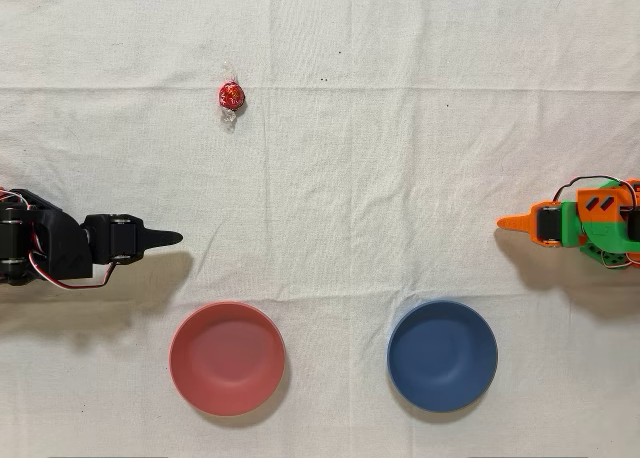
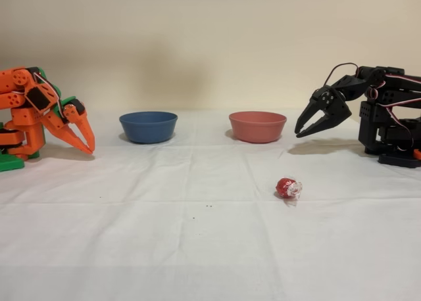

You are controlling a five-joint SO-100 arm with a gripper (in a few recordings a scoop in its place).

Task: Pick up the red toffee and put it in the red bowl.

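Note:
The red toffee (image 1: pixel 231 96) (image 2: pixel 287 187) lies alone on the white cloth, shiny red foil with clear twisted ends. The red bowl (image 1: pixel 227 358) (image 2: pixel 257 126) stands upright with nothing in it. My black gripper (image 1: pixel 175 238) (image 2: pixel 298 133) hangs above the cloth with its fingertips together, shut on nothing. In the overhead view it is at the left edge, between the toffee above it and the red bowl below and to its right. In the fixed view it points down just right of the red bowl, well behind the toffee.
A dark blue bowl (image 1: pixel 442 355) (image 2: pixel 148 126) of the same size stands beside the red one. The idle orange arm (image 1: pixel 580 223) (image 2: pixel 39 110) stays at the far side. White cloth covers the table.

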